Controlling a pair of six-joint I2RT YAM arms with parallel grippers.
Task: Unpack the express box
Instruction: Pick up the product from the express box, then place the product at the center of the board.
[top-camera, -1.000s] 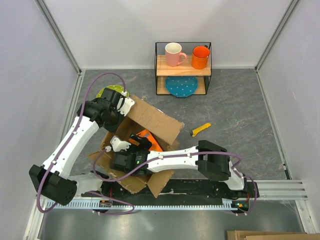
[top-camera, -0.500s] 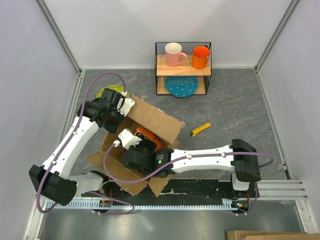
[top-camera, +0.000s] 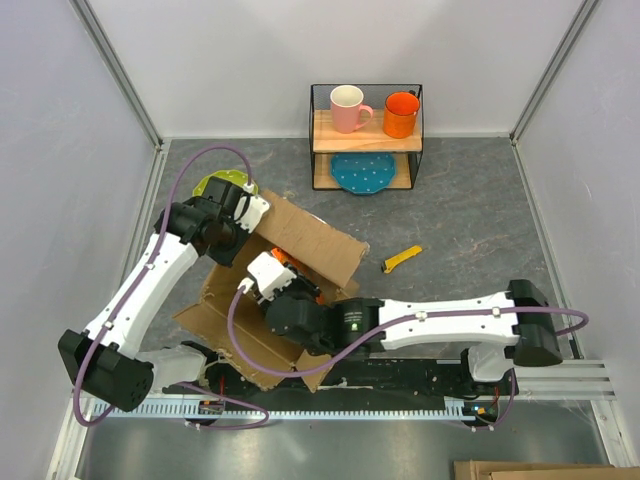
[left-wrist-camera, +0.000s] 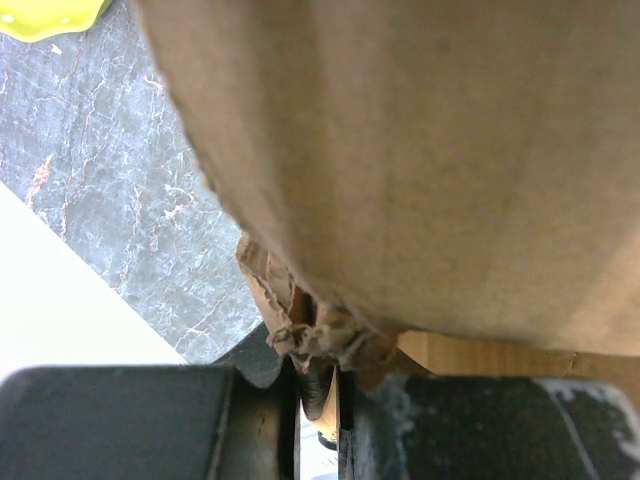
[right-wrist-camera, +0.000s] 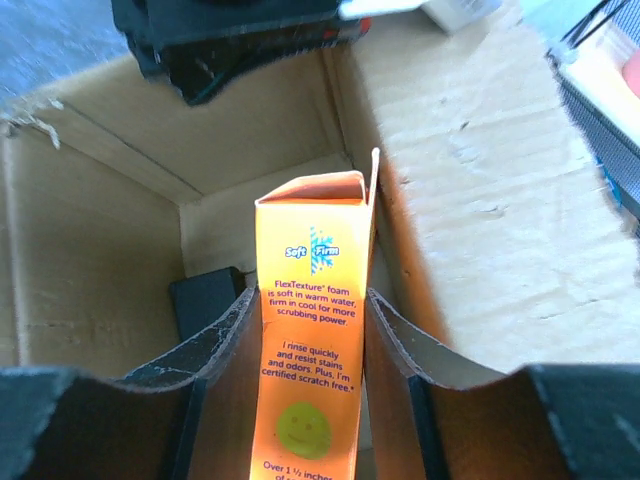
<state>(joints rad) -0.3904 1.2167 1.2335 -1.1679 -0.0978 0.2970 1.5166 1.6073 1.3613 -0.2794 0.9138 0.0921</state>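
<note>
Reaching high across the front of the table (top-camera: 470, 230), the right arm lies almost level from its base at the near right. Its forearm stretches leftward and its wrist is over the open express box (top-camera: 312, 243).

Box position: near-left part of the table, top open, flaps splayed outward, just ahead of the left arm's base.

Right end effector (right-wrist-camera: 311, 295): about half open, one finger pressed to each side of an upright orange carton (right-wrist-camera: 313, 350), which stands inside the box near a corner. The wrist view shows contact on both sides. Whether the carton is clear of the box floor cannot be told. A black object (right-wrist-camera: 205, 298) lies on the box floor beside it.

Left arm: slants away from its base at the near left toward the box's far-left corner, wrist turned to the right.

Left end effector (left-wrist-camera: 318, 345): nearly closed, pinching the crumpled edge of one of the box's flaps.

A yellow cutter (top-camera: 402, 259) lies on the table to the right of the box, apart from it.
</note>
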